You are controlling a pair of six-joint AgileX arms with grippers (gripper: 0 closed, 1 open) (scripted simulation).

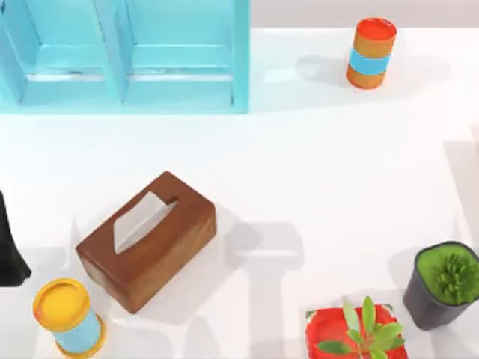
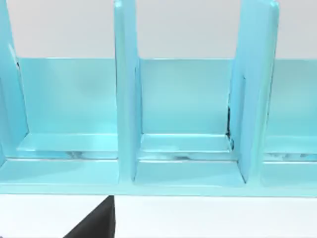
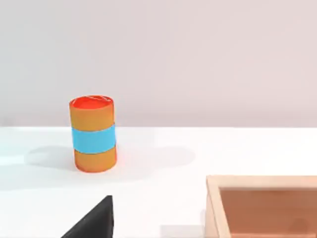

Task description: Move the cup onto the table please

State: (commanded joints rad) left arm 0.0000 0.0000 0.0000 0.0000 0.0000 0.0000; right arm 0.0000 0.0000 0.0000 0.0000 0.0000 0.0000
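White and bare in its middle, the large flat tabletop surface does not yet carry the small dark grey cup. I judge the task to be at its start, with everything still to do: find the cup, grasp it, lift it and set it down on the open surface. Where the cup stands I cannot tell. The light blue shelf cabinet at the far left of the surface is the likeliest place. The compartments the left wrist view looks into hold nothing I can make out, beyond a thin dark line beside one divider.

The left arm is a dark mass at the left edge of the top view, near the yellow cylindrical can with a blue band. A dark wedge of the left gripper sits low in its own wrist view, facing the cabinet from well back. Whether it is wide or narrow cannot be told, though nothing appears to be held. The right gripper shows a similar dark wedge and its state is just as unclear. It faces the orange cylindrical can with a blue band, with the corner of a pale wooden open box close by.

Also on the surface are a brown wooden tissue box with a white tissue in its slot, a dark squarish pot with a green plant and a red square planter with a leafy green plant.

No brand, label or writing can be read. The blue bands on both cans are plain, and the tissue box is unmarked.
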